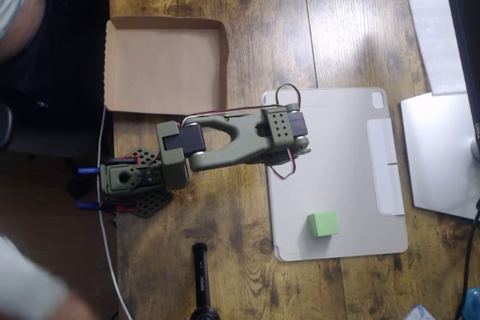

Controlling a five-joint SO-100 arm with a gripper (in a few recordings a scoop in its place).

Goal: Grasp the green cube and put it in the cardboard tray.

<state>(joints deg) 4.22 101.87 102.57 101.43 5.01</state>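
The green cube (323,224) is seen in the lower right of the overhead view, resting flat on the grey tablet cover (337,174), near that cover's lower edge and well inside its border. The cube sits alone, with free space on all four sides. Its faces appear plain and matte, and its edges appear square. It is judged to be light, rigid and not fragile, with little tendency to slip. The smooth cover beneath it may let it slide if it is pushed from one side only. Hold is best taken across two opposite vertical faces, at mid-height, with the jaws lowered squarely from above so that both faces are met together.

The arm (225,140) is folded over the middle of the frame, its base at the left on the wooden desk (247,35). The gripper (289,129) lies over the upper left corner of the tablet cover, well apart from the cube. The state of the jaws cannot be told, because they are hidden under the wrist housing.

The cardboard tray (112,65) lies in the upper left of the frame, beyond the arm's base, with low folded rims and nothing in it. The cube has not yet been grasped.
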